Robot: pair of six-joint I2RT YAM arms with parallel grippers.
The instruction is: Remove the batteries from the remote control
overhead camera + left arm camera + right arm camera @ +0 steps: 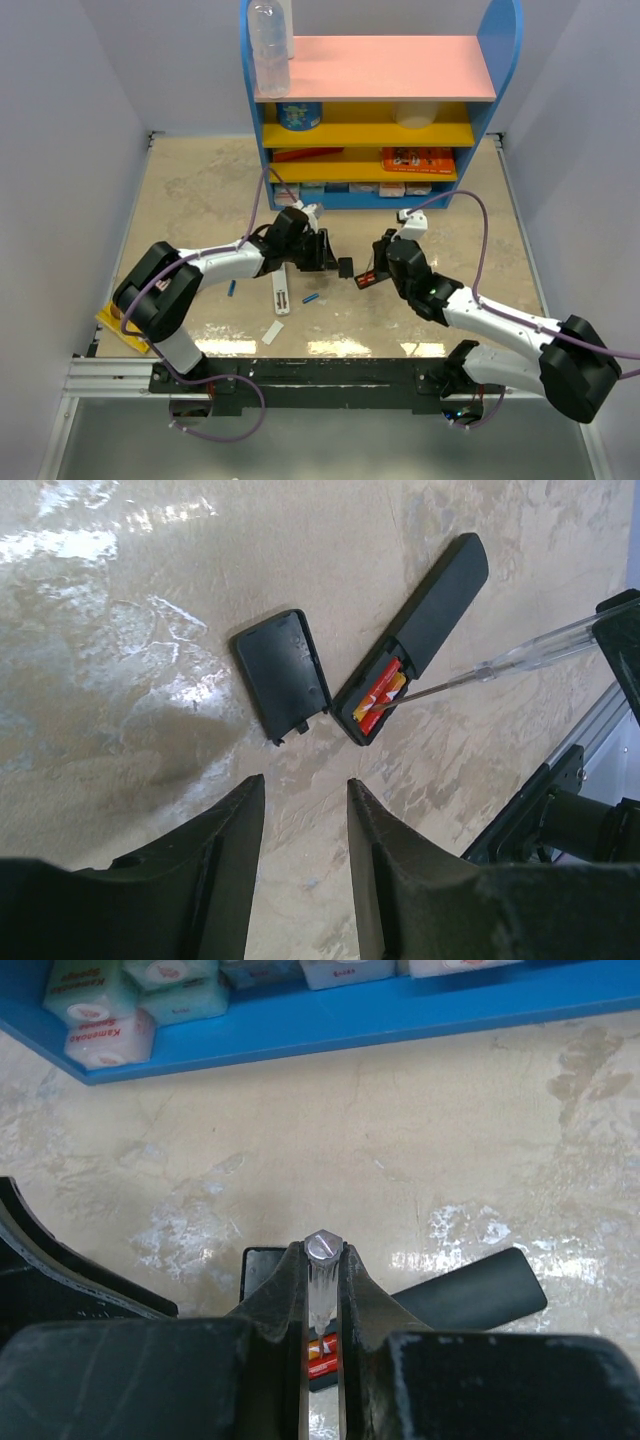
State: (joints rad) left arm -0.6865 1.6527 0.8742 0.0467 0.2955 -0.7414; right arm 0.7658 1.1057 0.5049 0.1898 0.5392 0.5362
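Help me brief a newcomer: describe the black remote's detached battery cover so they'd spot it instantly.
On the beige table before the blue shelf, near the middle, lies a black remote with red batteries exposed. The cover is the small flat black rectangle lying beside its open end, shorter than the remote, with no batteries in it.

— Bright enough?
— Yes, even light from above. The shiny table (200, 200) throws white glare just beyond the right pincer (322, 1260) on both sides, and far ahead-left of the left pincer (305, 785).
— Shadows?
— Soft: one grey smudge ahead-left of the left pincer's tips.
— Sharpness?
— Both pincers' fingers (220, 880) loom dark and slightly blurred. The screwdriver (322, 1245) cap between the right ones glints. Boxes (100, 1010) far beyond look soft.
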